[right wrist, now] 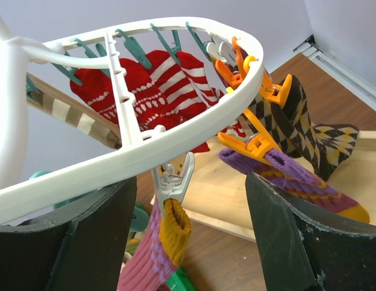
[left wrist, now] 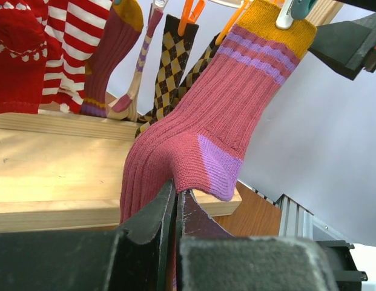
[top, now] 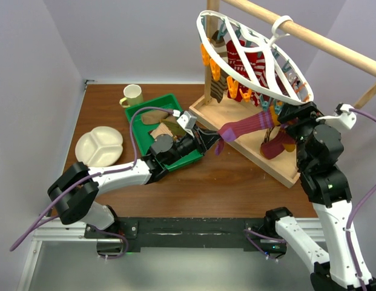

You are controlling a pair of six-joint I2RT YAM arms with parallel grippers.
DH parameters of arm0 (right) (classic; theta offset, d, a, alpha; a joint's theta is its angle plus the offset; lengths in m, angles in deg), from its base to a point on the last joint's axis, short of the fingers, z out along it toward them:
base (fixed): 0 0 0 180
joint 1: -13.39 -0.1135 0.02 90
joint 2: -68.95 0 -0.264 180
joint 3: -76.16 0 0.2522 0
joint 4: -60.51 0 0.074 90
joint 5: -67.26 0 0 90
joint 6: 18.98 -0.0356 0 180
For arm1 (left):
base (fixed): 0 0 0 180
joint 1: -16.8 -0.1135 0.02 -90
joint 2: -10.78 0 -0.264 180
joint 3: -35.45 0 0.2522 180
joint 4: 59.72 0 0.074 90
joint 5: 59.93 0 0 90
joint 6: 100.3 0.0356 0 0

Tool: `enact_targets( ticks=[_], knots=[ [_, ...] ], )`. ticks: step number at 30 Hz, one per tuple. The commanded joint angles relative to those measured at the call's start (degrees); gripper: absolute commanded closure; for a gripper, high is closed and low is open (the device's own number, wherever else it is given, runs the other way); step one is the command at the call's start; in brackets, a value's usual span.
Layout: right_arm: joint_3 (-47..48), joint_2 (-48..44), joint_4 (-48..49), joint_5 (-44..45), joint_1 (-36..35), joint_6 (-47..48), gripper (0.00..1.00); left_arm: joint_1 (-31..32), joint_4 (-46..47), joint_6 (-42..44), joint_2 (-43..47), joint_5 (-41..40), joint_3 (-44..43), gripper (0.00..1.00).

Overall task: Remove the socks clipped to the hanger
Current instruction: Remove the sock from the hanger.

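The left pincer (left wrist: 175,195) is clenched on the foot of a pink ribbed sock (left wrist: 212,121), drawing it taut toward the middle of the bench (top: 236,182). The sock's mustard cuff is pinched in a pale clip (right wrist: 173,177) under the near rim of the hanger (right wrist: 194,130). The hanger hooks onto a wooden rail (top: 333,45) over the bench's far right part. The right pincer (right wrist: 188,209) is released, jaws wide on either side of that clip, touching nothing visible. The danger is pulling before the clip is squeezed. The hanger could swing or tip, shaking the other socks (right wrist: 145,85), or the foot could slip free. The right jaws might also close on the rim rather than the clip's levers.
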Motion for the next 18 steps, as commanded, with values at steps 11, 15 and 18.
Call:
enact_targets(
  ticks=[11, 15, 18],
  knots=[
    [-2.19, 0.89, 6.96, 1.55, 0.05, -1.22, 0.44, -0.29, 2.21, 0.11, 1.85, 0.11, 0.16, 1.0],
    [-1.66, 1.24, 7.67, 1.02, 0.05, -0.87, 0.71, -0.28, 1.86, 0.28, 1.94, -0.07, 0.16, 1.0],
    [-1.4, 1.24, 7.58, 0.58, 0.05, -0.87, 0.92, -0.28, 1.68, 0.37, 2.38, 0.02, 0.08, 1.0]
  ],
)
